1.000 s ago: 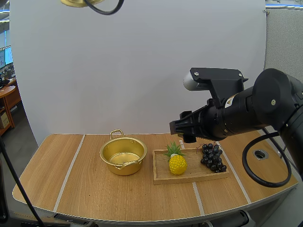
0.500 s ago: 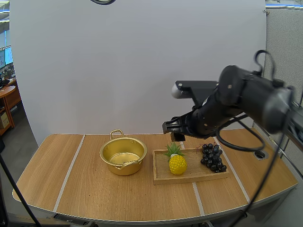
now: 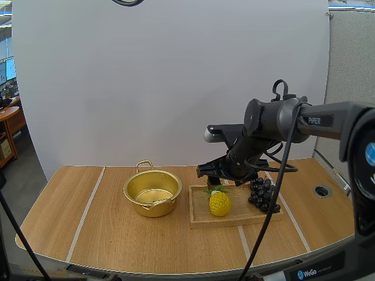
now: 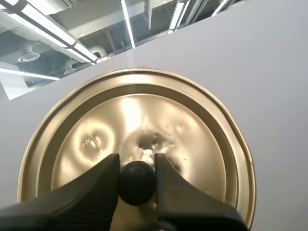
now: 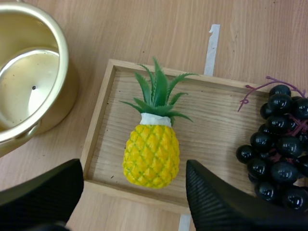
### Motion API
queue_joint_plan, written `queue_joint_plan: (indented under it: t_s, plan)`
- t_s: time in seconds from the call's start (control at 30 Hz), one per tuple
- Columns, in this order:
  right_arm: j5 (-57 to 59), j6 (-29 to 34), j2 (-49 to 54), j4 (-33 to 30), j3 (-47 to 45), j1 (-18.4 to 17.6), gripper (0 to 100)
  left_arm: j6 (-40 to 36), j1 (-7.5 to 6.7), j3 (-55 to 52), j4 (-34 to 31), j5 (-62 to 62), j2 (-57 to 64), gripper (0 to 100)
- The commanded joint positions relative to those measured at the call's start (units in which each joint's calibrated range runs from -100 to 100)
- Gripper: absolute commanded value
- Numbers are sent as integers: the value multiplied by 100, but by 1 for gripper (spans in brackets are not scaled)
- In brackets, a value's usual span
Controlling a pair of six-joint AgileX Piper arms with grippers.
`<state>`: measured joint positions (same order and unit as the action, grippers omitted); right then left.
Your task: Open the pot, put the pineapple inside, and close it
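From above, the pot (image 3: 152,193) stands open on the table (image 3: 88,234), nothing in it. Beside it, the pineapple (image 3: 220,203) lies on the wooden tray (image 3: 234,221), with the grapes (image 3: 263,195) near it. The right gripper (image 3: 214,179) hangs just over the fruit.

The left wrist view shows the left gripper (image 4: 137,166) clamped on the black knob (image 4: 137,186) of the gold lid (image 4: 192,144), holding it up in the air.

From the right wrist, the fingers stand wide apart with the pineapple between them, and they grip nothing. The fruit is small and yellow with a diamond-patterned skin and a spiky green crown (image 5: 156,94), which points away from the gripper. To my eye, the best move is straight down. The fingers should close across the plump yellow body below the leaves and keep off the tray's rim and the grapes.
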<state>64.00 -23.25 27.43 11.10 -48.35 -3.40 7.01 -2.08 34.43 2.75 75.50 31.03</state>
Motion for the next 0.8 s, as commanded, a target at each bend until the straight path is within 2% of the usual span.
queue_joint_plan:
  t_s: [0.0, 0.77]
  plan:
    - [-129, -53, -122, -29, 40, 27, 100, -57, -7, 42, -49, -67, 26, 0]
    - [-936, -59, -1353, -37, 40, 4, 100, -57, -7, 42, -49, -67, 26, 0]
